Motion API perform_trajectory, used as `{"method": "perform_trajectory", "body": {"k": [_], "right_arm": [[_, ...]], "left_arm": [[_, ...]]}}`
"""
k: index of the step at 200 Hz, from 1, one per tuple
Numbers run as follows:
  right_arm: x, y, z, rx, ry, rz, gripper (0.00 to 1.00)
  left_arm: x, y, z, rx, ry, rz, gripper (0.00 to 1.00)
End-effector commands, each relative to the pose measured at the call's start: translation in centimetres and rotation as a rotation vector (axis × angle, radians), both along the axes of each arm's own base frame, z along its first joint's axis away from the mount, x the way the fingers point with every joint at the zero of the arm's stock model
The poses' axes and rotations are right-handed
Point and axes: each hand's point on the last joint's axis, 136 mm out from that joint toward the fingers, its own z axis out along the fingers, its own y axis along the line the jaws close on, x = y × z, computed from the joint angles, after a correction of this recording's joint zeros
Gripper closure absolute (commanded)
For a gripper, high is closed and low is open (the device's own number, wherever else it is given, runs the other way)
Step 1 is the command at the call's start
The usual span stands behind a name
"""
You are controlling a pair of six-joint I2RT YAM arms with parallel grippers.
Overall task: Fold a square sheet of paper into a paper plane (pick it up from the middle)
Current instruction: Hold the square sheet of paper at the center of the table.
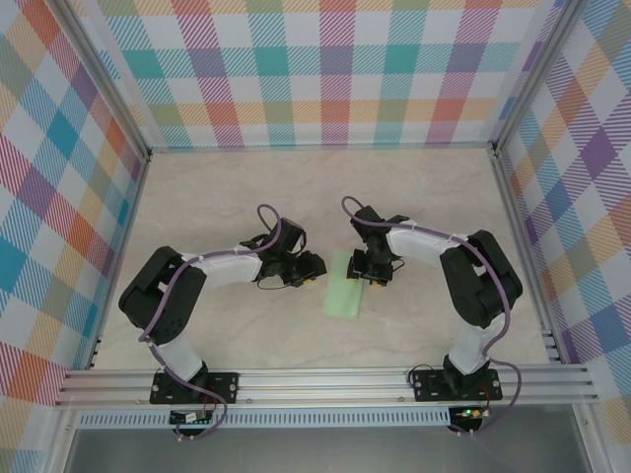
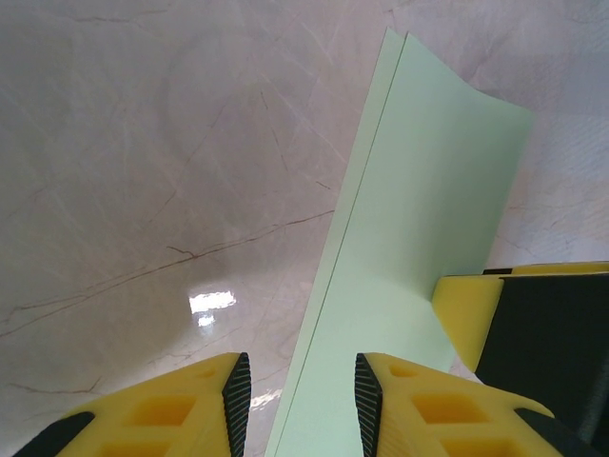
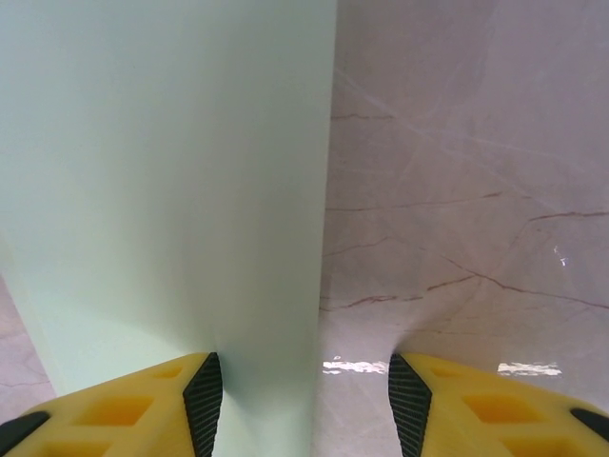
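Two arms, same build. L arm (image 1: 222, 268) & R arm (image 1: 424, 241): black joint housings w/ white covers on the long links, bulkier black blocks at the shoulders. Purple cable (image 1: 163, 313) runs along each, looping free near the wrist. Each sits on a flat black base plate (image 1: 194, 386). L pincer (image 2: 302, 405) & R pincer (image 3: 306, 405): chunky yellow fingers (image 2: 181, 419) w/ moulded rectangular recesses, wedge-shaped tips, thin black ribbed pads (image 3: 204, 400) on the inner faces, black at the outer corners.
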Motion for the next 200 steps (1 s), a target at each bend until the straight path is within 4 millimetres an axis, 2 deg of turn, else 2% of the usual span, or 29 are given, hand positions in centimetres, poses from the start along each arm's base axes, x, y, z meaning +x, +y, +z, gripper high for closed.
{"method": "perform_trajectory", "body": {"k": [1,90,200], "right_arm": [[-1.0,0.4,-1.5,-0.008,0.044,0.039,0.46],[-1.1,0.9,-2.2,-0.004,0.062,0.054,0.44],[-1.1,1.0,-3.1,-0.015,0.088,0.055,0.42]], "left_arm": [[0.3,-1.3,0.8,-0.036,-0.012,-0.027,0.63],[0.3,-2.6,0.8,-0.067,-0.005,-0.058,0.66],[0.2,-4.2,0.4,-0.093,0.01,-0.091,0.77]]}}
